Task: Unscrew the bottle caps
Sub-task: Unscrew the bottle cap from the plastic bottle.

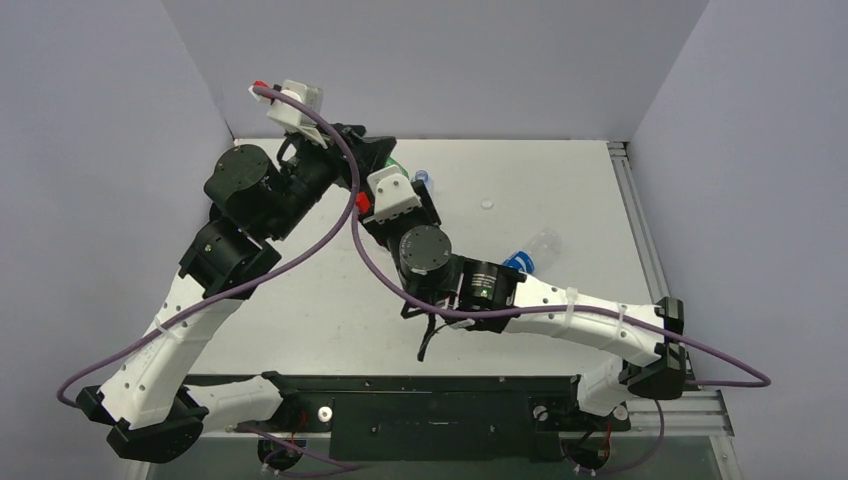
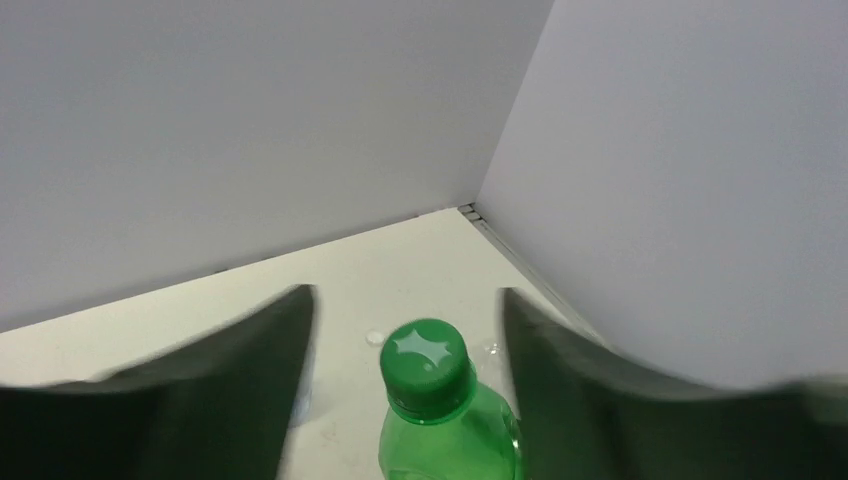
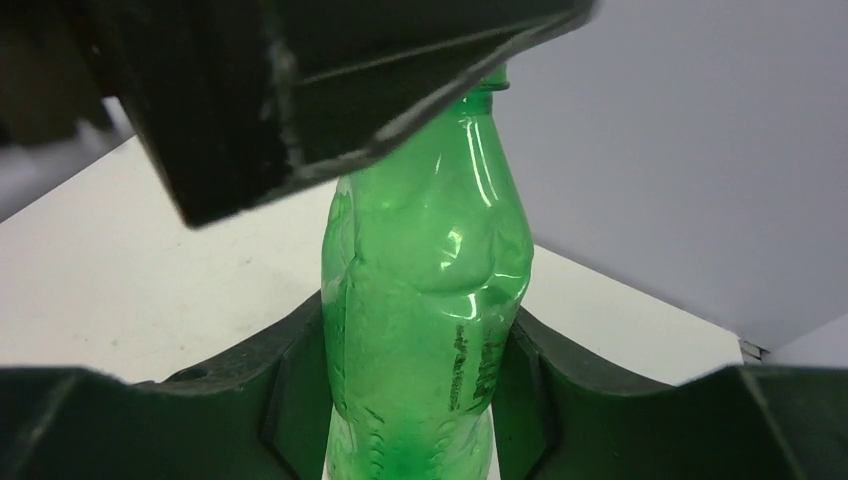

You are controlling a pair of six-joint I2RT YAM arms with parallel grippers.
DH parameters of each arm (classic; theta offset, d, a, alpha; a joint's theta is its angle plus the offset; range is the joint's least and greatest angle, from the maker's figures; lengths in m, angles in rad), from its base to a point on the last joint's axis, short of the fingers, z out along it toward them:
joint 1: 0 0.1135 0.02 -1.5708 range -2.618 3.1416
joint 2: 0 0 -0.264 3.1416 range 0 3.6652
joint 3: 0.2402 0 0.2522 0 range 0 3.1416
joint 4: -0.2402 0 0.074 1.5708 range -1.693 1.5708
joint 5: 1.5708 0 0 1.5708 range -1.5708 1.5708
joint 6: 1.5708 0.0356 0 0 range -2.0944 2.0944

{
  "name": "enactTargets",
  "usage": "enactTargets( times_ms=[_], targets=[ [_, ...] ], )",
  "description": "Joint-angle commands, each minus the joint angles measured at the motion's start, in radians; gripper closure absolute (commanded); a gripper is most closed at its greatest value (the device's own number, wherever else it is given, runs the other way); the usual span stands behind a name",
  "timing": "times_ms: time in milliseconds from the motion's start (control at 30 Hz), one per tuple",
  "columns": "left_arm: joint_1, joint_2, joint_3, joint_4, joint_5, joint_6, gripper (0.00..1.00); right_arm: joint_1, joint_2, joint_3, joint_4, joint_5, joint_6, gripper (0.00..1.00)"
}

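2 white arms [image 1: 590, 300] with black joints [image 1: 425, 250], purple cables [image 1: 346, 160].

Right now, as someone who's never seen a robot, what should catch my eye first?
A bright green bottle stands out, upright near the table's far edge, its body gripped by the right pincer. The left pincer straddles its green cap. A clear bottle lies on its side.

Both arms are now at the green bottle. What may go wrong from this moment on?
1. The left fingers flank the green cap, yet the table shows between them and it, so a twist may slip.
2. The right fingers clamp the green bottle by its thin body; it may turn with the cap or buckle.
3. The purple cables cross near both wrists and may snag when a wrist rotates.
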Motion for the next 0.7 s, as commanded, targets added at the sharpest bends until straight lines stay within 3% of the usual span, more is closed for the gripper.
enactTargets(
  times_ms=[0,33,133,200,367,667],
  targets=[
    [0.030,-0.035,0.056,0.153,-0.052,-0.041,0.15,-0.054,-0.198,-0.128,0.026,-0.230,0.152,1.00],
    [0.037,-0.044,0.051,0.160,-0.040,-0.066,0.01,-0.094,-0.277,-0.214,0.059,-0.292,0.202,1.00],
    [0.047,-0.079,0.015,0.181,0.034,-0.091,0.03,-0.197,-0.406,-0.352,0.149,-0.581,0.289,1.00],
    [0.051,-0.101,-0.016,0.186,0.080,-0.091,0.03,-0.225,-0.476,-0.444,0.202,-0.645,0.284,1.00],
    [0.054,-0.144,-0.103,0.197,0.163,-0.044,0.03,-0.233,-0.588,-0.595,0.317,-0.691,0.187,1.00],
    [0.054,-0.168,-0.206,0.240,0.318,0.000,0.03,-0.239,-0.685,-0.661,0.357,-0.745,0.182,1.00]
  ],
)
